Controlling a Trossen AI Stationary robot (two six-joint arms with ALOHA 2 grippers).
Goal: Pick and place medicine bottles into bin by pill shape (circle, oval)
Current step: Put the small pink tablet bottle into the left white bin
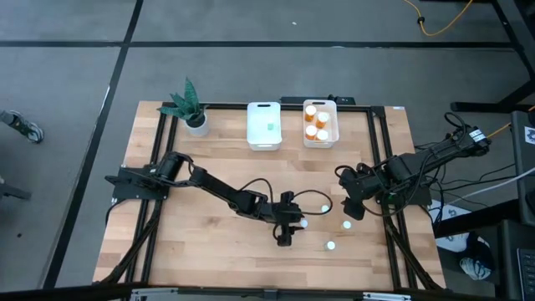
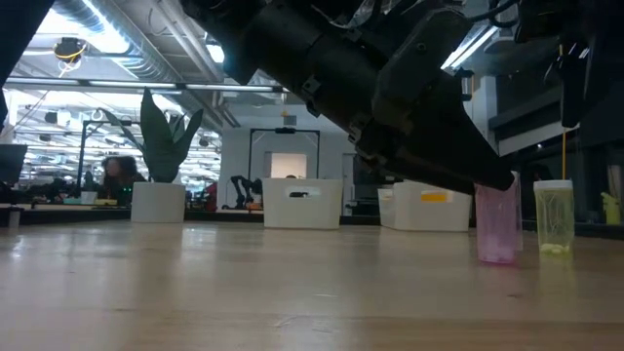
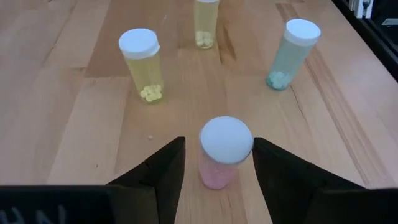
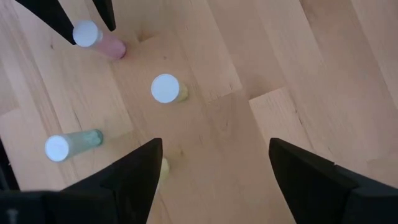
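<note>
A pink bottle with a white cap stands upright on its base on the wooden table. My left gripper is open, reaching toward the table's right edge, one finger on each side of the bottle and a gap at both. Beyond it stand two yellow bottles and a teal one. The low view shows the pink bottle under the left gripper's fingertips. My right gripper hangs open above the table's right part, near the yellow bottles.
At the far edge stand a white bin, a second bin holding orange bottles, and a potted plant. The loose bottles cluster between the two grippers. Bare wood lies at the near left.
</note>
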